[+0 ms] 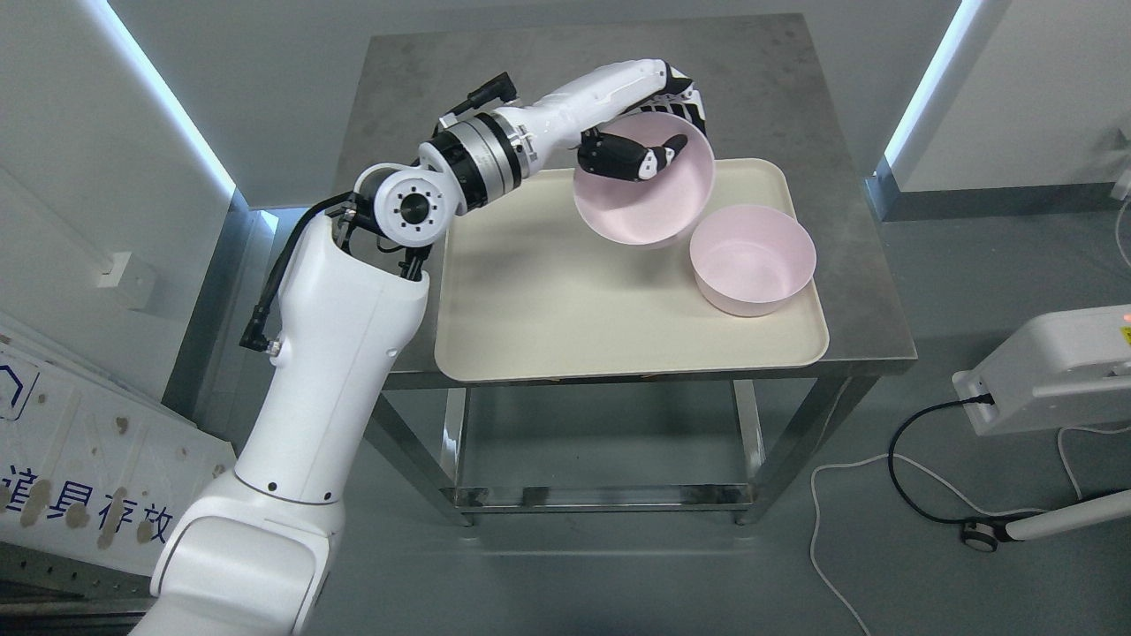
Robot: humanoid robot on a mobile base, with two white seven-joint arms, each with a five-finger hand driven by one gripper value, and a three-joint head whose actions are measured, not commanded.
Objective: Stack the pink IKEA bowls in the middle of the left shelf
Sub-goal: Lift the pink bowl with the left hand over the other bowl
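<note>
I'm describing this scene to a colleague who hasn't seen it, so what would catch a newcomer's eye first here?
The left hand holds a tilted pink bowl lifted above the cream tray, thumb inside the rim and fingers behind it. A second pink bowl sits upright on the tray's right side, just below and right of the held one. The tray lies on a steel table.

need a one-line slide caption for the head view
Left robot hand holds a tilted pink bowl above the cream tray, beside a second pink bowl resting on it, atop a steel table.
</note>
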